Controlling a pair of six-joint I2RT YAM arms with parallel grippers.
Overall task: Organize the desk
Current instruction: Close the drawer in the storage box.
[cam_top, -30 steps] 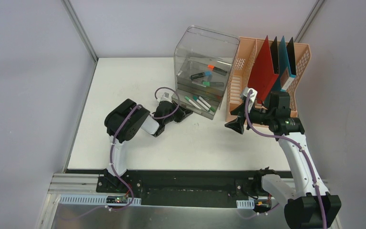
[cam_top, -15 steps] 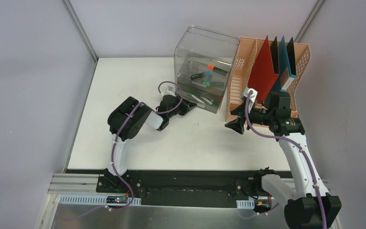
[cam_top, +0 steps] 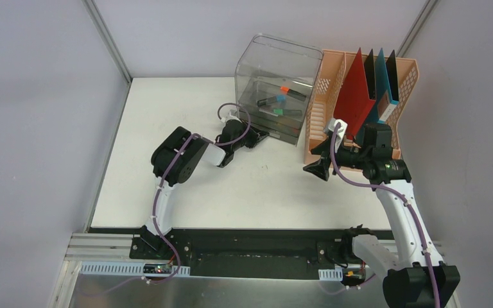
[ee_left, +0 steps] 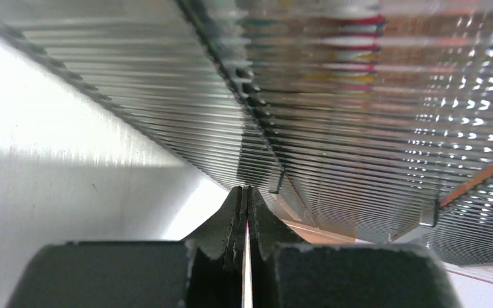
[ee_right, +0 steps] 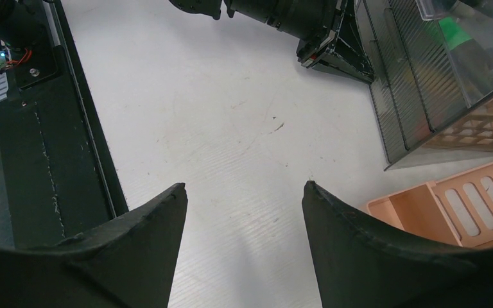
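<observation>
The flat white rectangular desk (cam_top: pixel 180 115) filled the middle of the overhead view, with its black and metal rail at the near edge. At its far right stood the clear ribbed plastic drawer box (cam_top: pixel 276 64), and the orange mesh file rack (cam_top: pixel 318 122) stood just right of it. The box's bottom drawer (cam_top: pixel 275 131), which was open one second earlier, had been pushed in. It was probably fully seated, though the wrist view was too close to confirm. The left gripper (cam_top: pixel 257 136), fingers together, was against the drawer front. The right gripper (cam_top: pixel 316 168), fingers apart, hovered near the rack. The coloured markers (cam_top: pixel 276 102) were stowed inside, so this storage step appeared complete.
</observation>
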